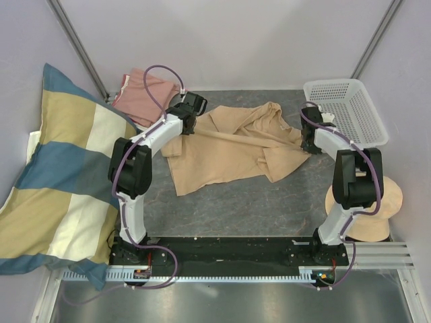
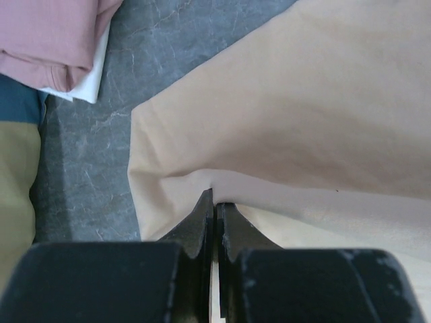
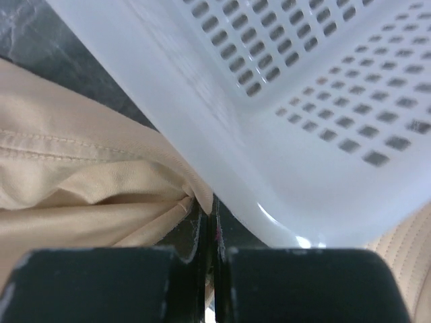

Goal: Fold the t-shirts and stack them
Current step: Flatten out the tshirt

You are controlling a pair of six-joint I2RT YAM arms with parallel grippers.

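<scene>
The tan t-shirt (image 1: pixel 229 145) lies rumpled and partly spread in the middle of the table. My left gripper (image 1: pixel 187 120) is shut on its left edge; in the left wrist view the jaws (image 2: pixel 215 200) pinch a fold of tan cloth (image 2: pixel 316 101). My right gripper (image 1: pixel 308 140) is shut on the shirt's right edge, and in the right wrist view it (image 3: pixel 207 214) pinches bunched tan cloth (image 3: pixel 81 182) right under the basket. The salmon-pink t-shirt (image 1: pixel 143 94) lies folded at the back left, also in the left wrist view (image 2: pixel 47 40).
A white plastic basket (image 1: pixel 345 111) stands at the back right, close over my right gripper (image 3: pixel 289 101). A big striped pillow (image 1: pixel 60 175) fills the left side. A round beige hat-like thing (image 1: pixel 367 208) sits at the right edge.
</scene>
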